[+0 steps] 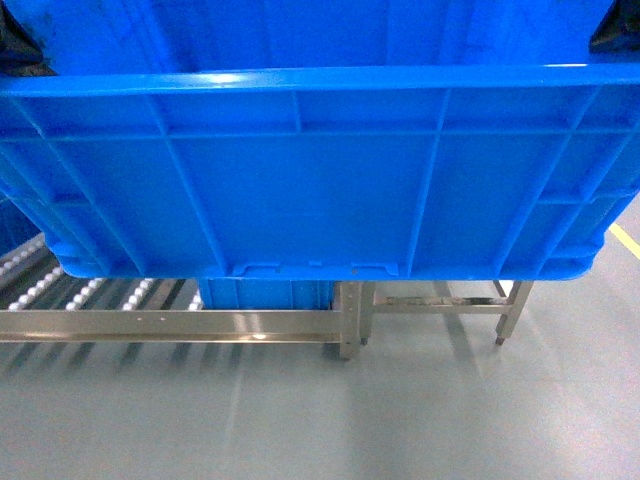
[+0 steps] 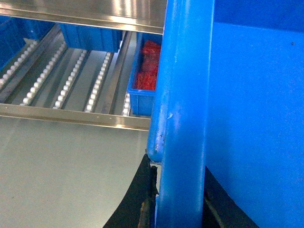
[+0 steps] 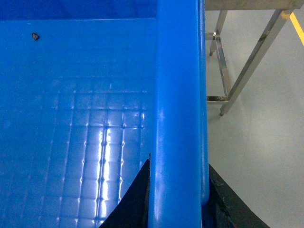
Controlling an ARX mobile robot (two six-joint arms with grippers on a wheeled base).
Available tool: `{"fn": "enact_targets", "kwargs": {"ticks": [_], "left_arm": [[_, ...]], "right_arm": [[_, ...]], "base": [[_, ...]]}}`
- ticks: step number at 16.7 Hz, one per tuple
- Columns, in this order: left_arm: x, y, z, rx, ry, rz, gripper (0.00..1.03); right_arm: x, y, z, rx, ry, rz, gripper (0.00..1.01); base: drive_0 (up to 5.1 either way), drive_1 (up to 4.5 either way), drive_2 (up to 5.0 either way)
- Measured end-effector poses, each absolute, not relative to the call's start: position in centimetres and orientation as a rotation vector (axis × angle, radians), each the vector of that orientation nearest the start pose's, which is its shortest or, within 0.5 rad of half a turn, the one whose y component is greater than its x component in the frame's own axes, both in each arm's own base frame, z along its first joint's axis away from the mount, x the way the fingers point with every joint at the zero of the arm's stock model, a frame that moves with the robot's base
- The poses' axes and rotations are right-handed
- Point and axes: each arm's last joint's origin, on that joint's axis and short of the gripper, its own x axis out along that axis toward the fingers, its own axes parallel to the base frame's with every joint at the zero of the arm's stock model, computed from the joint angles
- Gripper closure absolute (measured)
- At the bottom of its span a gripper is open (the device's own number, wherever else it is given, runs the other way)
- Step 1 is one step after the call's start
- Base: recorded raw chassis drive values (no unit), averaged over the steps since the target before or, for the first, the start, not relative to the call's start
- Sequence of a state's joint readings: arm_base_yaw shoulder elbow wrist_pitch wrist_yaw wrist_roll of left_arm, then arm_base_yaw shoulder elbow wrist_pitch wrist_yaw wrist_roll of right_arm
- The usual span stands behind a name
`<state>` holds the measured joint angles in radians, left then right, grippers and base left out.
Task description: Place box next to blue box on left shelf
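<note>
While both arms carry it, the box [image 1: 320, 170] hangs above the floor, short of the left shelf [image 1: 170, 322].

Left gripper [image 2: 159, 199] is clamped on the crate's left rim, right gripper [image 3: 178, 199] on its right rim; the crate's long axis spans between them. Ahead of and below the left gripper run the roller lanes, with the blue box [image 2: 142, 80] just right of the free lanes, so the left arm sits nearer.

large blue crate [image 1: 320, 170]: 1 | smaller blue bins [image 2: 142, 95]: 3 | roller rack [image 2: 71, 80]: 1
</note>
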<state>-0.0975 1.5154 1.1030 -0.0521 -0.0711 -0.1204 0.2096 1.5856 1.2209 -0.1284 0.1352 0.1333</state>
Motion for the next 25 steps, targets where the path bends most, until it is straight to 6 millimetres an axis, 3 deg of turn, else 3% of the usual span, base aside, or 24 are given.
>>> {"fn": "enact_targets", "kwargs": {"ticks": [25], "left_arm": [[33.87, -3.12, 28.03, -0.081, 0.467, -0.001, 0.92]], "right_arm": [[35.18, 7.08, 29.08, 0.044, 0.489, 0.038, 0.79]], "base": [[-5.0, 2.45, 2.4]]}}
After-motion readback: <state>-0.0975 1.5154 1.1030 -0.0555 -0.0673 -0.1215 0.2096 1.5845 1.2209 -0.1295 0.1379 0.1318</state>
